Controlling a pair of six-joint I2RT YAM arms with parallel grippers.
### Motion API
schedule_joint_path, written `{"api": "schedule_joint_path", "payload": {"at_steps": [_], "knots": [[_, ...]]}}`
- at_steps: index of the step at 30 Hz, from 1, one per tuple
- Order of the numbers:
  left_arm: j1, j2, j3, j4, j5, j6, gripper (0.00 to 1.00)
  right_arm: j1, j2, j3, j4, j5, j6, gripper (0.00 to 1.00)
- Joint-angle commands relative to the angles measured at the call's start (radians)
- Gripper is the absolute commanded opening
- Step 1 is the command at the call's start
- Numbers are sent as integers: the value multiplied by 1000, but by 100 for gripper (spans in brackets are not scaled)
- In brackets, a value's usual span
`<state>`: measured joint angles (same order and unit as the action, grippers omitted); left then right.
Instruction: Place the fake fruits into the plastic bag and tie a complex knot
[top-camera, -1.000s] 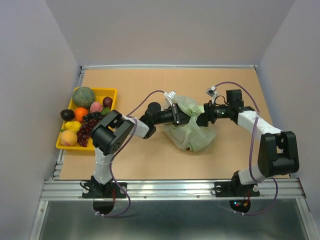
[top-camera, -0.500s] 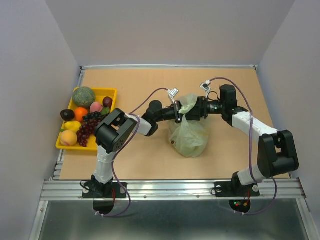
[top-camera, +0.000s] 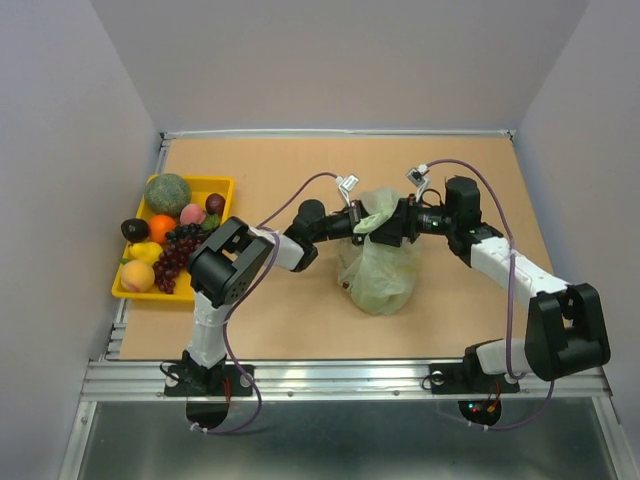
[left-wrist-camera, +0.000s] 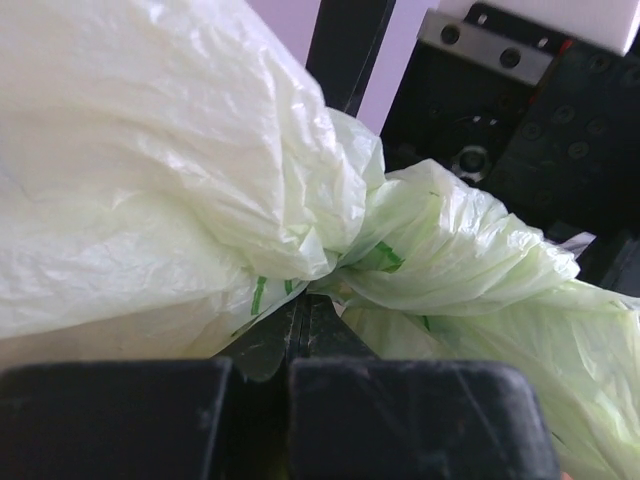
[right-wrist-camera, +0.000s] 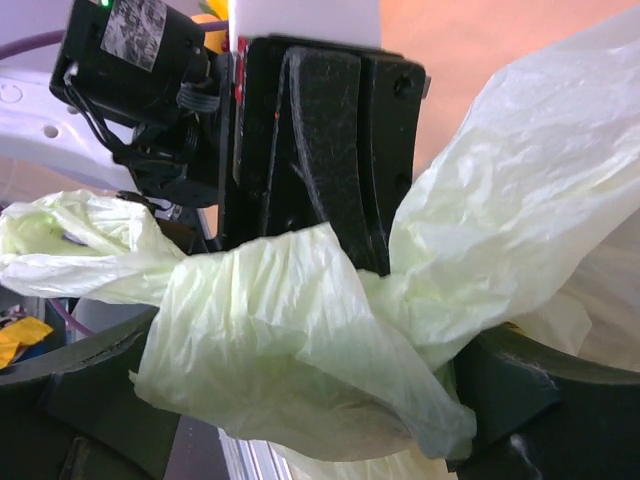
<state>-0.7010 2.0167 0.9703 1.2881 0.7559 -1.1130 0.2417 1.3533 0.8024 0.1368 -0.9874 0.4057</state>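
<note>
Since the left gripper (top-camera: 356, 222) has its fingers pressed together on a fold of the plastic bag (top-camera: 380, 272), the tie should go best if that pinch pulls taut while the right gripper (top-camera: 393, 222) — fingers spread wide — closes on the loose handle. The knot (right-wrist-camera: 300, 330) lies between those spread fingers, above the bench (top-camera: 300, 310), bag sagging below.

Middle blocked, back and right open

The left arm (top-camera: 288, 252) and right arm (top-camera: 495, 255) reach inward and meet over the plastic bag (top-camera: 378, 278), barring the middle of the table (top-camera: 300, 165); the left gripper (top-camera: 357, 226) and right gripper (top-camera: 393, 222) crowd the bag's top from both sides; bare board lies behind them, before the bag and at right; the yellow tray (top-camera: 205, 181) of fake fruits (top-camera: 167, 192) fills the left edge
</note>
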Motion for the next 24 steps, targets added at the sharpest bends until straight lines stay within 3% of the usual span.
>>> {"api": "schedule_joint_path", "payload": {"at_steps": [1, 5, 20, 23, 24], "knots": [[24, -24, 88, 21, -70, -8, 0, 22, -42, -31, -13, -71, -4, 88], [28, -32, 91, -51, -76, 28, 0, 13, -57, -5, -45, -63, -25, 88], [40, -102, -59, -85, -61, 73, 0, -107, -108, 106, -302, -60, -202, 93], [40, -99, -53, -114, -63, 90, 0, -116, -111, 113, -313, -85, -214, 85], [37, -98, -48, -125, -63, 96, 0, -114, -109, 115, -312, -94, -217, 74]]}}
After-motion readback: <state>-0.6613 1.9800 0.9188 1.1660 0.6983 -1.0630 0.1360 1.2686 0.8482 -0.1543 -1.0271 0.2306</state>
